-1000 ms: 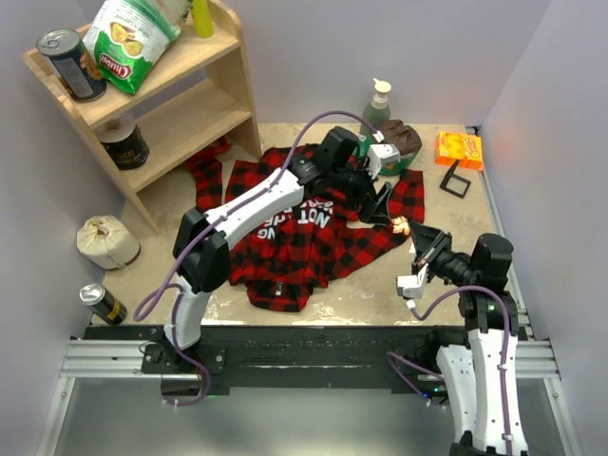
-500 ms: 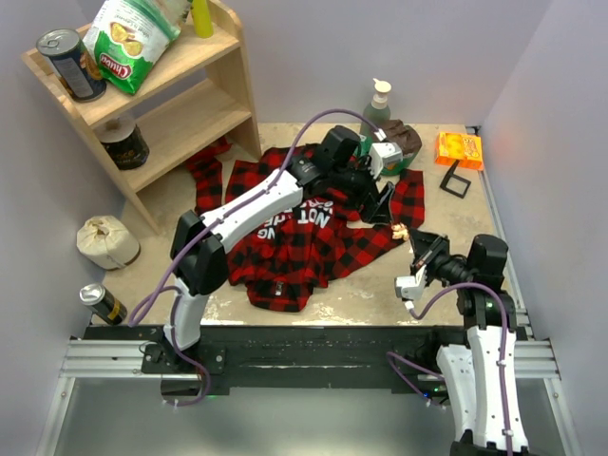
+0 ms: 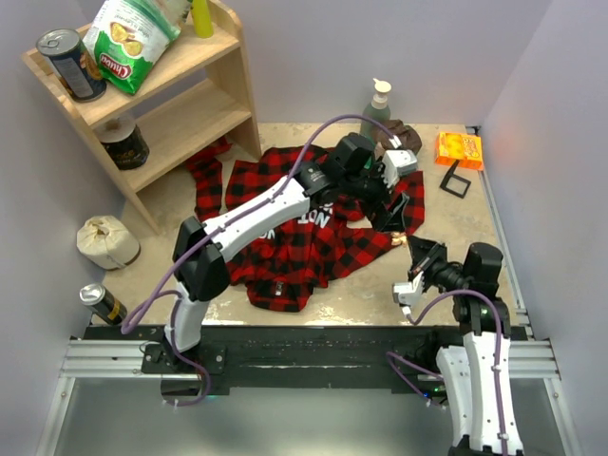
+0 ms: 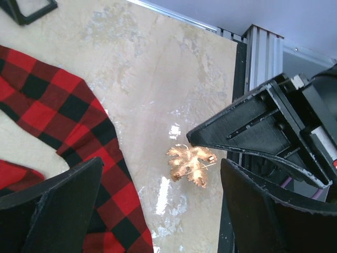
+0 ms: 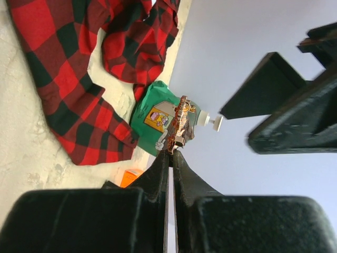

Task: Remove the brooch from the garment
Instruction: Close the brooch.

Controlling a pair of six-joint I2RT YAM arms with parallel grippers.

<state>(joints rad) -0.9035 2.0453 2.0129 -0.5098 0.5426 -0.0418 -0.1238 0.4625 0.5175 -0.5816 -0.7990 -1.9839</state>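
**Right gripper (image 5: 169, 151) pinching the freed brooch (image 5: 179, 122)**

Its jaws are pressing nearly together on the lower edge of the gold leaf-shaped brooch, which is sticking out beyond the fingertips. The garment (image 4: 79, 132) is lying just beside it, apart from it, on the pale surface (image 4: 158, 68). The left gripper (image 4: 160, 162) is hovering above, spread wide and holding nothing, one finger to each side. The brooch is looking light, thin and stiff, with delicate lobes, so gripping its edge or stem is likely the safest hold.

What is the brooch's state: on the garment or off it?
Off. The right end effector pinches the brooch over bare table, clear of the garment.
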